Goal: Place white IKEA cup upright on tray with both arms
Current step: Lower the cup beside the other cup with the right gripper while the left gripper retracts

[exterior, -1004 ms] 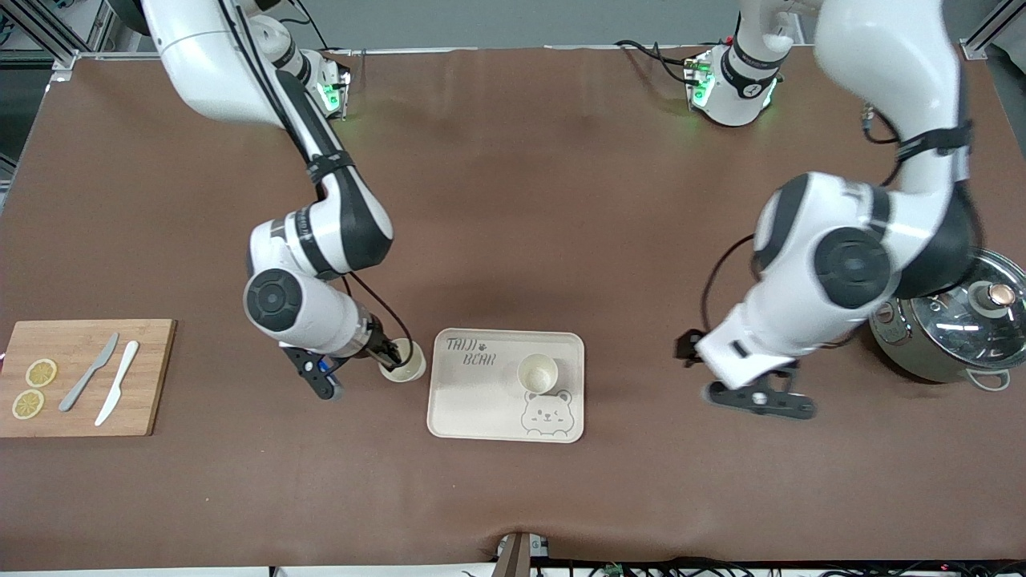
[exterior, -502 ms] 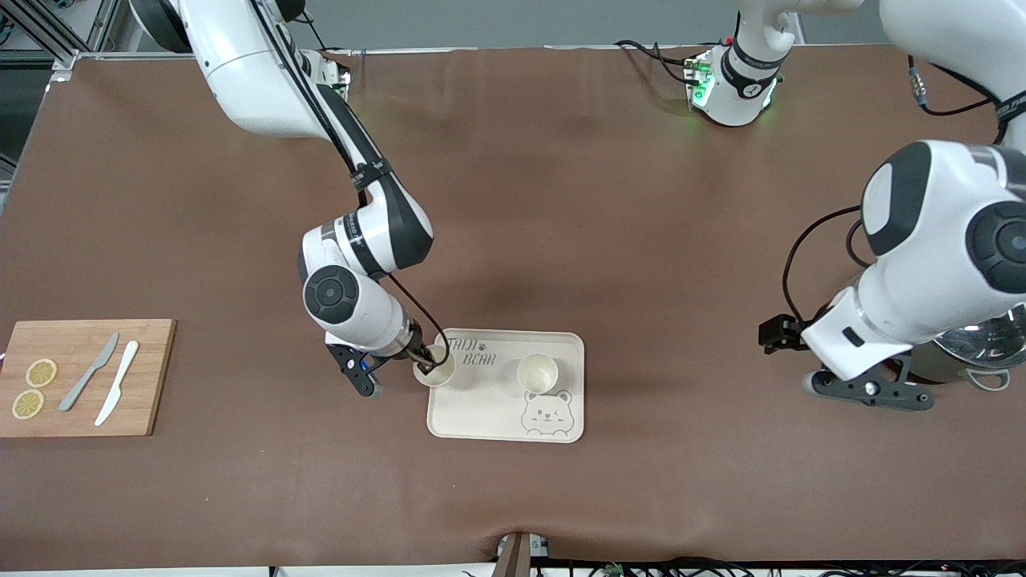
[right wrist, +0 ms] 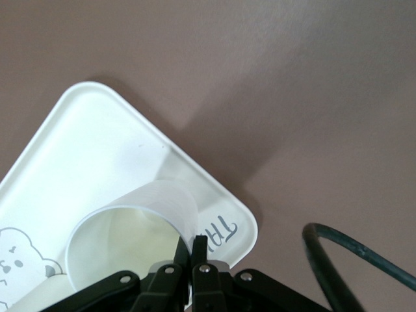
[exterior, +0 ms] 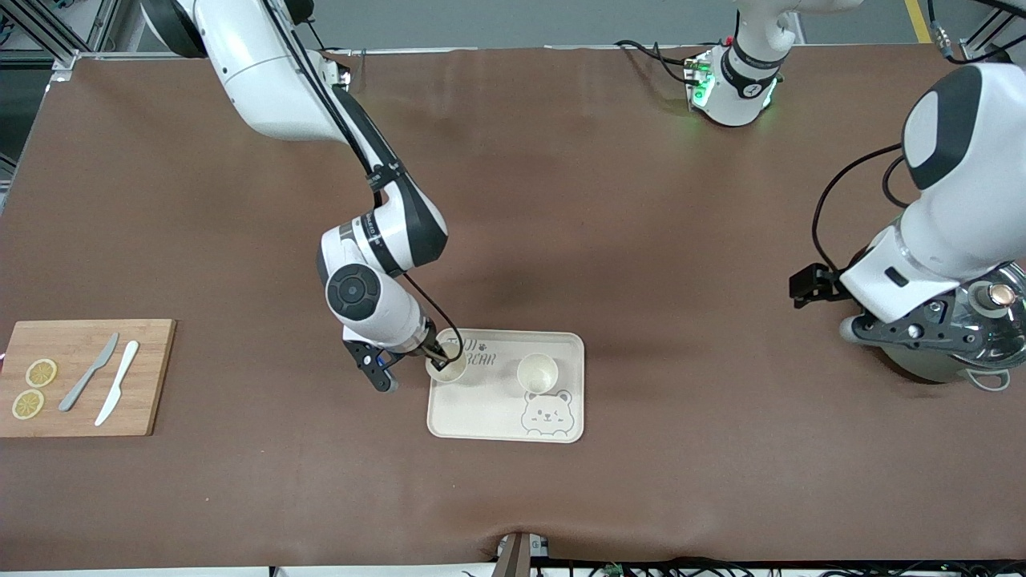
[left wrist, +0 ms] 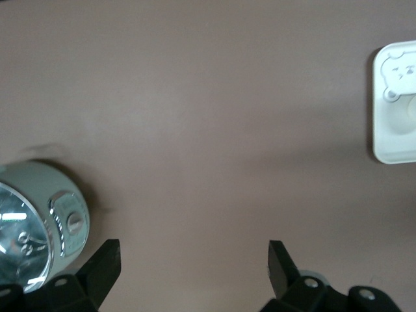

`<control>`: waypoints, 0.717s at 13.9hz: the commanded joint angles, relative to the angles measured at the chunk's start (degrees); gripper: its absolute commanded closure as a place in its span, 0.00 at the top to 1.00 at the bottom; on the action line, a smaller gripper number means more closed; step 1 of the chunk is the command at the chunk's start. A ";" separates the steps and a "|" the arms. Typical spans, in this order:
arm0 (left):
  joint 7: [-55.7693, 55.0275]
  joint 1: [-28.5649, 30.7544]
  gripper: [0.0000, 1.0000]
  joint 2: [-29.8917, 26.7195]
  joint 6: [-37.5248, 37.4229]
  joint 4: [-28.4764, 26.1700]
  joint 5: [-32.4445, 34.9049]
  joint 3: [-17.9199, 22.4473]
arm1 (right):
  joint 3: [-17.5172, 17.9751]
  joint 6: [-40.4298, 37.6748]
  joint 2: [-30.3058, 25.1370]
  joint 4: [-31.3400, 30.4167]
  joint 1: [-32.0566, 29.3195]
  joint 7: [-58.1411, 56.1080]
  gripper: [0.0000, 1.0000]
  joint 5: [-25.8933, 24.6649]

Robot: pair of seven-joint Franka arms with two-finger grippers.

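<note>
Two big white robot arms [exterior: 377,240] are standing on a brown desk [exterior: 561,200] with metal frames [exterior: 48,32], so it is looking like a lab.

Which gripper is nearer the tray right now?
Right. The right gripper is over the tray corner by the lettering, shut on a cup. The left gripper is off it, over bare desk beside the pot.

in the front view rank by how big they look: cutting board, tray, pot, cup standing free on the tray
1. Cutting board and tray: look about alike, so unranked.
2. Pot: partly hidden by the left arm and cut off at the frame edge, so unsure.
3. Cup: clearly smallest.
</note>
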 commanded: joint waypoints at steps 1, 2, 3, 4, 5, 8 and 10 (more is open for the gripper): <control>0.79 1.98 1.00 -5.69 0.99 -6.93 -1.01 -0.21 | -0.48 0.47 1.65 1.90 0.83 2.27 0.00 0.45; 0.79 2.42 1.00 -6.66 1.00 -7.90 -1.01 -0.30 | -0.48 0.73 2.00 1.90 1.18 2.27 0.00 0.36; 0.79 2.42 1.00 -7.71 1.00 -8.69 -1.10 -0.30 | -0.48 1.08 2.44 1.81 1.36 2.36 0.00 0.36; 0.79 2.51 1.00 -8.42 0.91 -9.14 -1.19 -0.30 | -0.48 1.26 2.79 1.81 1.36 2.27 0.00 0.36; 0.79 2.77 1.00 -9.29 0.82 -9.66 -1.19 -0.30 | -0.48 1.61 3.14 1.81 1.45 2.27 0.00 0.36; 0.88 3.56 1.00 -11.32 0.73 -11.77 -1.54 -0.30 | -0.48 1.61 3.41 1.98 1.54 2.01 0.38 0.36; 2.98 3.83 1.00 -12.29 0.65 -14.14 -2.24 -0.39 | -0.56 0.91 2.97 2.07 1.36 1.92 0.99 0.10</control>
